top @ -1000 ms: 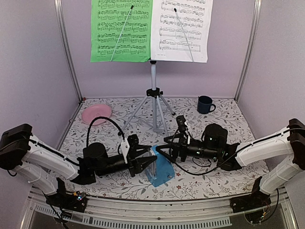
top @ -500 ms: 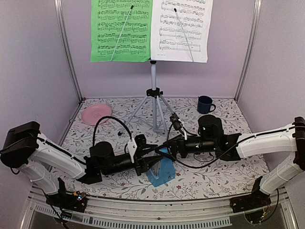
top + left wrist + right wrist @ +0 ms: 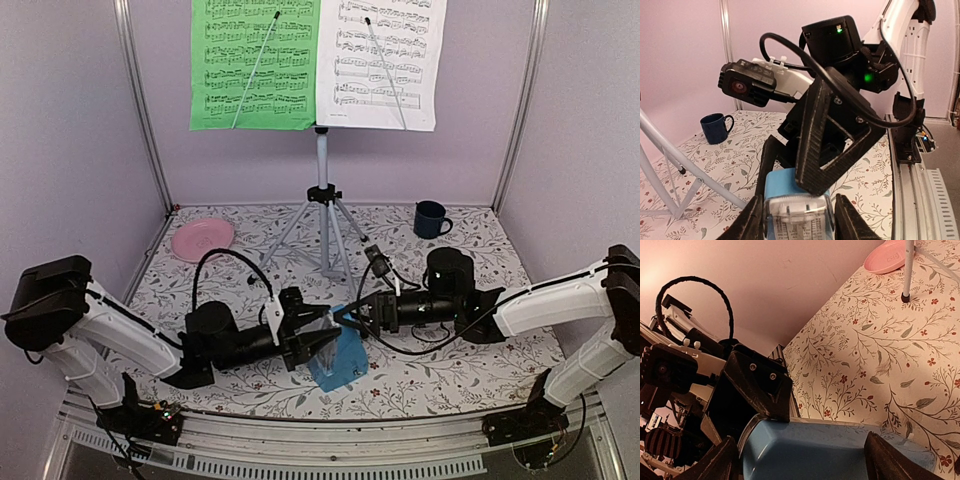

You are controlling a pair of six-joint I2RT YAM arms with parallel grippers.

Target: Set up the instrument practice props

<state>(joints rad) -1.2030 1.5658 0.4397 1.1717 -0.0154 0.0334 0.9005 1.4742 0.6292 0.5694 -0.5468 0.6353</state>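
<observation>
the small light-blue metronome [image 3: 342, 365] is near the front of the flowered table [image 3: 450, 250], in front of the music stand [image 3: 322, 180] on its tripod. it sits between the fingers of the left claw [image 3: 322, 340], which is clenched on its two sides. the right claw [image 3: 347, 316] reaches in from the opposite side, released, its jaws spread wide about the metronome. only the overhead view shows the green page [image 3: 255, 65] and white page [image 3: 380, 60] side by side up on the stand, each under a thin retaining arm, their tops cut off by the frame. the left wrist view gives the metronome's scale face squeezed between both fingers, one right finger crossing its top, and the dark blue mug [image 3: 715, 127] behind. the right wrist view gives its plain blue side and the pink plate [image 3: 887, 255] well apart. from above the claws cover much of the metronome. whether its base rests on the table, or the right fingers touch it, cannot be told.
</observation>
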